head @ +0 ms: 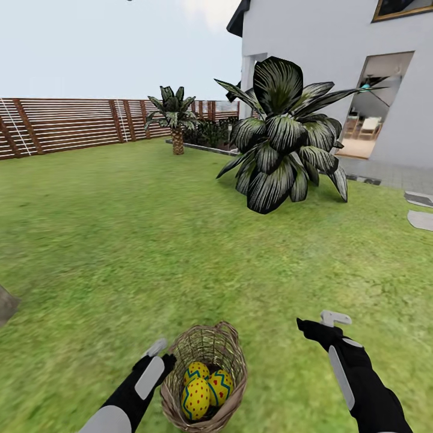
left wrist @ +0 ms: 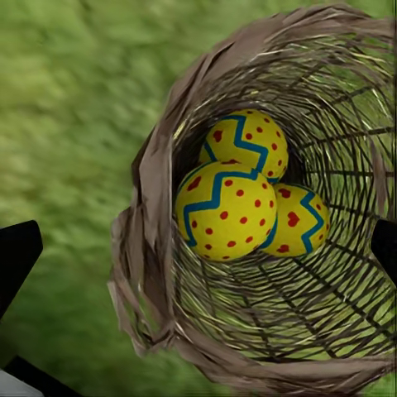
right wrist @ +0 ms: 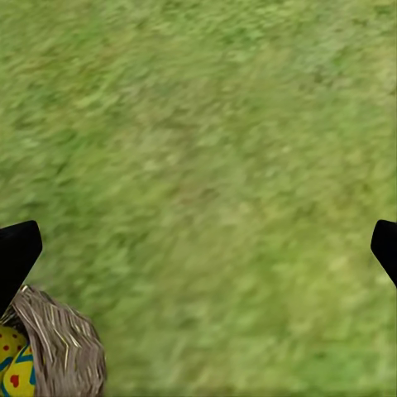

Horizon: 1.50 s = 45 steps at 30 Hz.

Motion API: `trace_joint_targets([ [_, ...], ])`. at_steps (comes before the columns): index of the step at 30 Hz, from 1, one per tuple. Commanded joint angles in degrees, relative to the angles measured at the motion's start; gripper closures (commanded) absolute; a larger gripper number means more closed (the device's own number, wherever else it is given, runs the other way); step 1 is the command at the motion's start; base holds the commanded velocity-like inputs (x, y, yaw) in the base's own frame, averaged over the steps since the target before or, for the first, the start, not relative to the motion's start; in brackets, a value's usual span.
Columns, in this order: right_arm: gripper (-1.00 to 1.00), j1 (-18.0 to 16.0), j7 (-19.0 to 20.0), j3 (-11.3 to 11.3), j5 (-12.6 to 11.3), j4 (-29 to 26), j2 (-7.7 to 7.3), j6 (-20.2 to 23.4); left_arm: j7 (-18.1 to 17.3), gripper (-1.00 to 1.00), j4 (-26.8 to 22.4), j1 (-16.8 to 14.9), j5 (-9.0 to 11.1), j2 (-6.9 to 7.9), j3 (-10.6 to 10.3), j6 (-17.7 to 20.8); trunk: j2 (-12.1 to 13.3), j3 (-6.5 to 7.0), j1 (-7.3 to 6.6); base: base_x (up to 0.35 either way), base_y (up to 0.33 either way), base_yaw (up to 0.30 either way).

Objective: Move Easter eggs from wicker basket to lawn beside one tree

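Note:
The round brown wicker basket (head: 231,361) stands on the lawn (head: 120,240) right in front of me. In it lie three yellow Easter eggs with blue zigzags and red dots (head: 196,398) (head: 220,386) (head: 196,371). In the left wrist view the eggs (left wrist: 225,211) lie piled in the basket's (left wrist: 149,215) bottom. My left gripper (head: 163,355) is open beside the basket's left rim, its fingers (left wrist: 16,256) spread wide above it. My right gripper (head: 319,322) hovers open over bare grass to the basket's right. A grey-brown shape (head: 6,304) is cut off at the left edge; I cannot tell whether it is the tree.
A big dark-leaved bush (head: 282,138) stands ahead on the right, with a small palm (head: 176,120) further back. A slatted wooden fence (head: 72,123) bounds the garden. The white house (head: 337,54) and stepping stones (head: 421,219) are at the right.

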Motion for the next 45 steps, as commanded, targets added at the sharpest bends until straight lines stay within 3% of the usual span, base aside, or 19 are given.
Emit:
trace_joint_targets([
  [1, -1.0, -0.03, 0.06, -0.06, -0.37, -0.06, 0.02, 0.28, 0.2, -1.0, -0.11, -0.01, 0.22, -0.13, 0.14, 0.2, -0.03, -0.06, 0.0, 0.0, 0.0, 0.0],
  [10, -1.0, -0.03, 0.04, -0.06, -0.37, 0.09, 0.05, 0.28, -2.11, -1.0, -0.27, -0.01, 0.25, -0.4, 0.05, 0.14, -0.03, -0.06, 0.0, 0.0, 0.0, 0.0],
  [17, -1.0, -0.03, 0.12, -0.06, -0.39, -0.05, -0.01, 0.28, -6.77, -1.0, 0.02, -0.01, 0.25, -0.39, 0.1, 0.18, -2.84, -1.31, 1.54, 0.0, 0.0, 0.0],
  [22, -1.0, -0.03, 0.43, -0.08, -0.54, -0.29, -0.11, 0.28, -7.29, -1.0, 0.1, -0.01, 0.25, -0.31, 0.1, 0.1, -4.84, -2.21, 2.63, 0.0, 0.0, 0.0],
  [25, -1.0, 0.01, 6.66, -0.24, -0.8, -0.26, -0.35, 0.31, -7.36, -1.0, 0.15, -0.01, 0.27, -0.15, 0.17, 0.09, -6.05, -2.75, 3.29, 0.0, 0.0, 0.0],
  [28, -1.0, 0.05, 16.28, -0.53, -0.75, -0.22, -0.87, 0.36, -7.37, -1.0, 0.19, -0.01, 0.32, 0.12, 0.25, 0.09, -7.25, -3.29, 3.95, 0.0, 0.0, 0.0],
  [30, -1.0, 0.06, 18.69, -0.61, -0.79, -0.22, -1.31, 0.37, -7.37, -1.0, 0.2, -0.01, 0.33, 0.19, 0.27, 0.09, -8.05, -3.65, 4.39, 0.0, 0.0, 0.0],
  [45, -1.0, 0.15, 20.36, -0.69, -0.73, -0.37, -1.65, 0.37, -7.38, -1.0, 1.49, -0.01, 0.34, -0.01, 0.26, 0.05, -14.07, -6.34, 7.68, 0.0, 0.0, 0.0],
])
